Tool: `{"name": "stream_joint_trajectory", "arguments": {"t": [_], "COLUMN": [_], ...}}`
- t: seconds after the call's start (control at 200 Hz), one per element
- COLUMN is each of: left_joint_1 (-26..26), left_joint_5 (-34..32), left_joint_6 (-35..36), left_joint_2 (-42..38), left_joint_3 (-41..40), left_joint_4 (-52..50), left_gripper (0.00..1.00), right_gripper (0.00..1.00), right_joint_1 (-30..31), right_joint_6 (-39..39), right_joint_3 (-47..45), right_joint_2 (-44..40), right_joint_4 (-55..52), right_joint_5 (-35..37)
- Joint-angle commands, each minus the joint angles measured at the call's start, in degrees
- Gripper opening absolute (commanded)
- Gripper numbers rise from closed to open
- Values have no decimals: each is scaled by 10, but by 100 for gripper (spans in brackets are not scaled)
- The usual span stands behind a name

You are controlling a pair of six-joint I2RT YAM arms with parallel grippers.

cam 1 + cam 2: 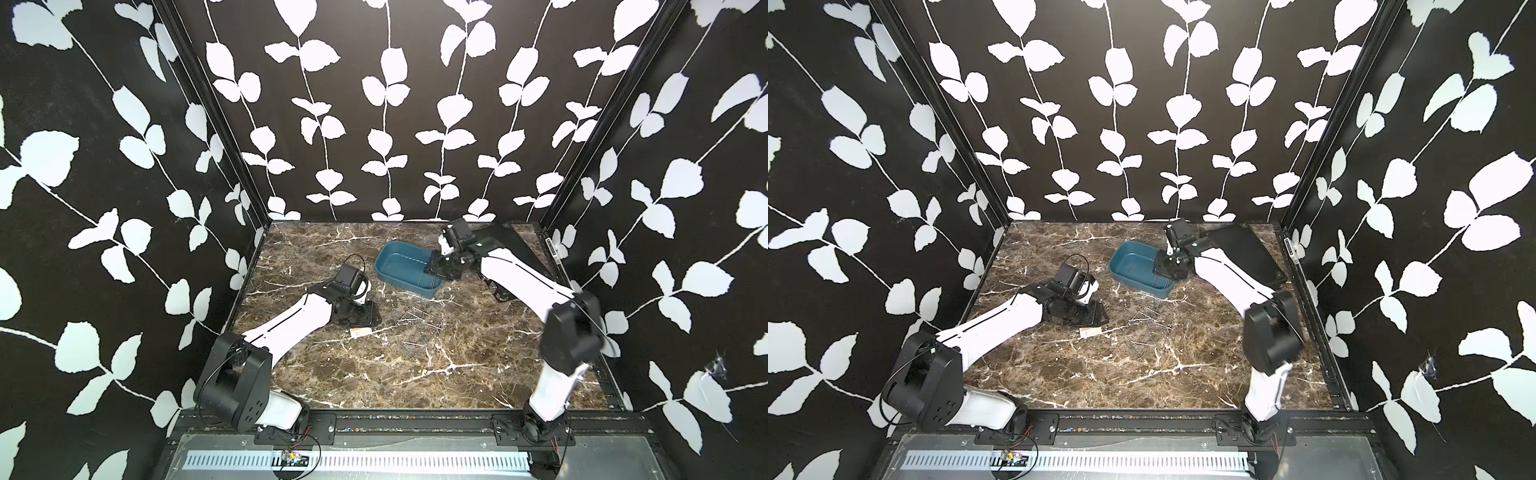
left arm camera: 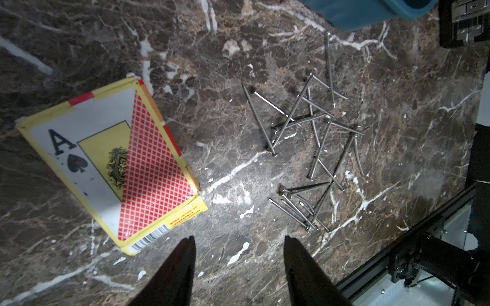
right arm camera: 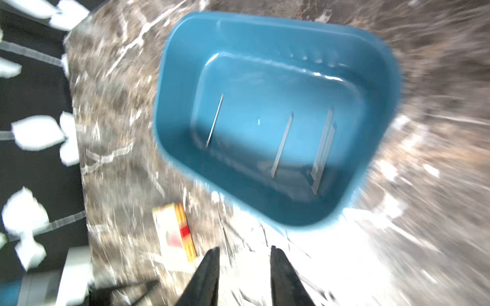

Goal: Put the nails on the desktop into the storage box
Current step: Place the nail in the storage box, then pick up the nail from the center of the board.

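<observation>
- Desktop (image 1: 374, 374): dark brown marble-patterned surface, white veins.
- Storage box (image 1: 397, 259): teal-blue rectangular plastic tub with rounded corners, standing toward the back of the desktop.
- Nails, loose (image 2: 291, 113): thin silvery metal, in a crossed scatter on the desktop, near the tub.
- Nails, stowed (image 3: 282, 144): a few lying flat on the tub floor; the view is blurred.
- Playing-card box (image 2: 111, 164): yellow-edged, beside the loose nails.
- Black flat case (image 1: 505, 237): back right.
- Left gripper (image 2: 239, 238): jaws parted, empty, low by the scatter.
- Right gripper (image 3: 244, 249): jaws parted narrowly, empty, at the tub's right end.
</observation>
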Motion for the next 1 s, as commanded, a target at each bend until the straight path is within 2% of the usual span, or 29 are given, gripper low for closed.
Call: {"name": "stream_joint_trajectory", "arguments": {"t": [0.0, 0.16, 0.28, 0.56, 0.83, 0.915, 0.995], "left_joint_1": [2, -2, -8, -17, -17, -16, -17], "left_joint_5": [12, 16, 15, 6, 2, 3, 3], "left_joint_6": [-9, -16, -18, -23, -25, -24, -23], "left_joint_2": [-1, 4, 5, -17, -30, -29, -29], "left_joint_3": [-3, -8, -9, -24, -32, -32, -32], "left_joint_4": [18, 26, 25, 18, 16, 15, 14], "left_gripper": [56, 55, 55, 55, 55, 55, 55], "right_gripper": [35, 37, 38, 38, 38, 34, 25], "right_joint_1": [25, 54, 67, 102, 108, 110, 116], "right_joint_6": [-89, -114, -122, -169, -188, -193, -195], "right_joint_3": [-87, -183, -208, -194, -161, -158, -159], "right_joint_2": [-29, -60, -49, 29, 82, 96, 108], "right_joint_4": [-82, -89, -73, -57, -63, -61, -57], "right_joint_5": [48, 65, 74, 117, 151, 159, 165]}}
